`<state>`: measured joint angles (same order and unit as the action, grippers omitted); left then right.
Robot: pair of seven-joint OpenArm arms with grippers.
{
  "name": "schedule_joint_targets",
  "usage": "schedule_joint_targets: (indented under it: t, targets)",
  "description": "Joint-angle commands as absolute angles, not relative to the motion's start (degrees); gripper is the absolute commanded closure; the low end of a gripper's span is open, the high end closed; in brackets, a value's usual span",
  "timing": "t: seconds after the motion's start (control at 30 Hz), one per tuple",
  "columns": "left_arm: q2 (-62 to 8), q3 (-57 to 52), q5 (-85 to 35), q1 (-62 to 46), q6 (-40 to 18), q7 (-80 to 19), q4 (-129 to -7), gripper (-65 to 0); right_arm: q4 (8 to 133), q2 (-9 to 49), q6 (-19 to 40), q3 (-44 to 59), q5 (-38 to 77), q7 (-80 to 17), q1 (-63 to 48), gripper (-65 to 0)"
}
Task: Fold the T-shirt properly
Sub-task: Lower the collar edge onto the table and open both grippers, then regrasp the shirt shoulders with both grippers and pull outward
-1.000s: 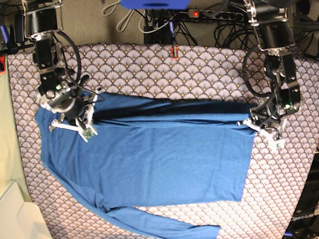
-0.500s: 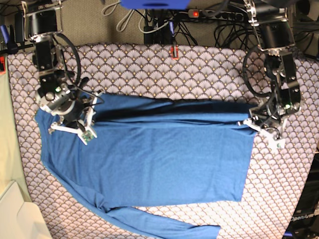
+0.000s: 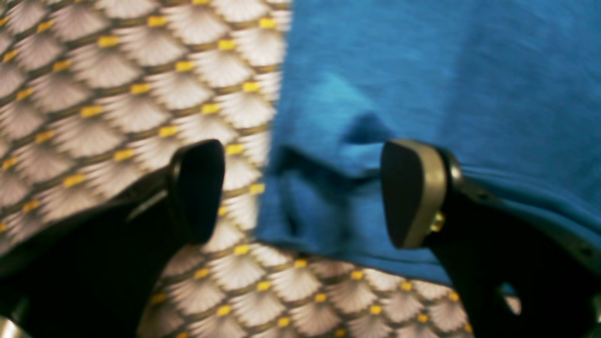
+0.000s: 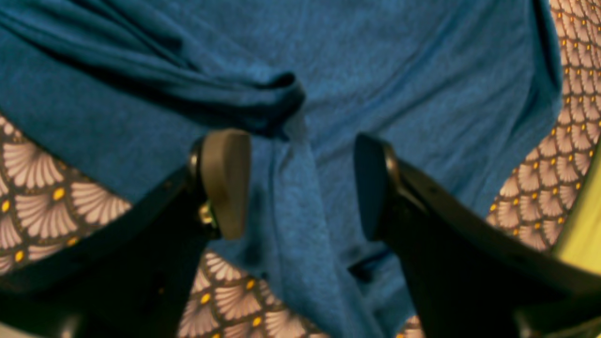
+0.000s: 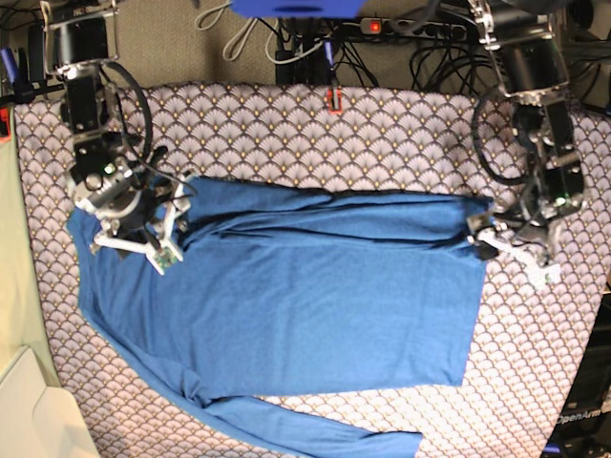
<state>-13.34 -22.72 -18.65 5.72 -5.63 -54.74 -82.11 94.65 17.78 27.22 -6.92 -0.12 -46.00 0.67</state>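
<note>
The left gripper point(image 3: 300, 192) stands with its jaws spread wide and nothing between them, poised just above a rumpled corner of the shirt point(image 5: 286, 305) where the blue cloth meets the patterned tablecloth point(image 5: 401, 124). One finger point(image 3: 199, 188) hangs over the tablecloth, the other over the shirt. In the base view this gripper point(image 5: 506, 250) sits near the table's right edge.

The right gripper point(image 4: 300, 183) is also spread apart and grips nothing; a bunched fold of the shirt point(image 4: 375, 70) lies between and beneath its fingers point(image 4: 225, 180). It hovers near the table's left edge point(image 5: 134, 240).

The shirt lies spread flat across the middle of the table, one long sleeve reaching along the near edge.
</note>
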Motion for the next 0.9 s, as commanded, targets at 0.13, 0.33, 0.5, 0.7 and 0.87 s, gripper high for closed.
schedule_joint_targets:
  t: [0.13, 0.33, 0.5, 0.7, 0.87]
  targets:
    - [-14.20, -23.60, -18.95, 3.38, -5.93, -53.32, -83.03, -50.6, 95.78, 18.59, 27.12, -6.46, -0.04, -45.23, 0.84, -36.0]
    - [-13.32, -23.08, -18.95, 2.24, -5.93, -53.32, -82.59, -50.5, 95.78, 18.59, 27.12, -6.55, -0.04, -45.23, 0.13, -36.0]
    - [-12.09, -23.08, -18.95, 2.24, -5.93, -53.32, -82.59, -50.5, 95.78, 18.59, 27.12, -6.64, -0.04, -45.23, 0.13, -36.0]
    - [-11.03, -23.16, -18.95, 1.45, -5.93, -53.32, -82.59, -50.6, 95.78, 18.59, 27.12, -6.55, -0.04, -45.23, 0.13, -36.0]
    - [-10.42, -23.52, -18.95, 1.36, -5.93, -53.32, -82.51, -50.6, 95.78, 18.68, 27.12, -6.55, -0.04, -45.14, 0.13, -36.0]
